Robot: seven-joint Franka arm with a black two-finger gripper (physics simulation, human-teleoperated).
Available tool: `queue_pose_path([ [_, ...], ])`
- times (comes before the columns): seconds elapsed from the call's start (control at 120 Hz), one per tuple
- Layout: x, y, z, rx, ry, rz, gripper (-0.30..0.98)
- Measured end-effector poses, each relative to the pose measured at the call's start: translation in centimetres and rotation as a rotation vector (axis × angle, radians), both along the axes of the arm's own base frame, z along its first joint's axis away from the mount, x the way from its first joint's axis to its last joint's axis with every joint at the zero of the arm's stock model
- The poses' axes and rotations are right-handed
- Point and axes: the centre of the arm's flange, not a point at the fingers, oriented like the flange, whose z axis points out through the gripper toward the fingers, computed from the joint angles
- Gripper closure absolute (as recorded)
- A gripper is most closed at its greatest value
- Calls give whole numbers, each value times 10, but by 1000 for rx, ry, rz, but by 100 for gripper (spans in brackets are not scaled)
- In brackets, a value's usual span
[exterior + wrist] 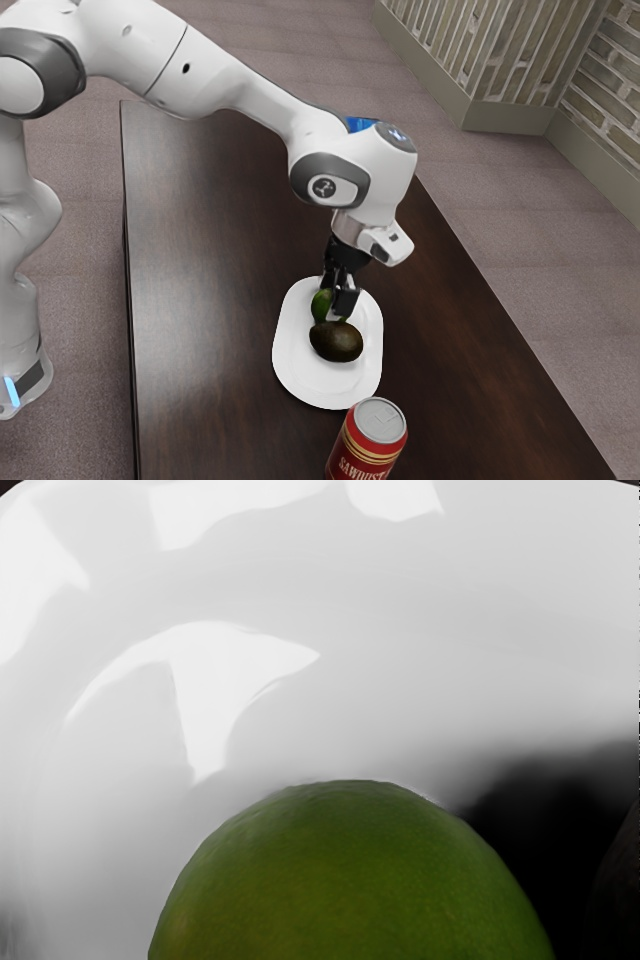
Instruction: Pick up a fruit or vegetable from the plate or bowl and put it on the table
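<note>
My gripper (338, 295) is low over the far part of the white oval plate (324, 386), right at a green fruit (320, 306). Part of that fruit is hidden behind the gripper, and whether it is gripped cannot be made out. A dark brown avocado-like item (336, 342) lies on the plate just beside the green one. In the wrist view the green fruit (350, 880) looms large at the lower edge, directly under my hand, with the white plate (400, 630) around it.
A red can (368, 440) stands on the dark wooden table (220, 260), close to the plate's near end in the exterior view. Something blue (360, 124) shows behind the arm's wrist. A dark shape (540, 830) is beside the green fruit in the wrist view.
</note>
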Motion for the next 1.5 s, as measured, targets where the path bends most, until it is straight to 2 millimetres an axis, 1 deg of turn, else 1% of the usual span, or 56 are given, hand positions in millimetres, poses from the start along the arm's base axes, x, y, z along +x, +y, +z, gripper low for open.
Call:
queue_pose_path([
  [0.233,1,1,1,7,-6,2,35],
  [0.317,0,2,8,5,-20,3,39],
  [0.492,-5,6,39,-17,-74,5,43],
  [0.575,-1,12,67,-19,-131,7,44],
  [0.617,5,21,81,-18,-161,19,44],
  [0.675,12,38,94,-13,-188,46,43],
  [0.733,18,50,104,-4,-211,63,43],
  [0.817,30,65,113,16,-232,83,43],
  [0.925,44,91,113,45,-241,123,43],
  [1.108,66,137,95,100,-221,197,44],
  [1.192,72,152,88,114,-212,218,43],
  [1.283,73,156,86,117,-209,219,43],
  [1.3,73,155,86,117,-209,218,41],
  [1.333,73,154,86,115,-208,213,31],
  [1.383,73,152,86,112,-207,205,22],
  [1.5,74,148,88,105,-211,186,10],
])
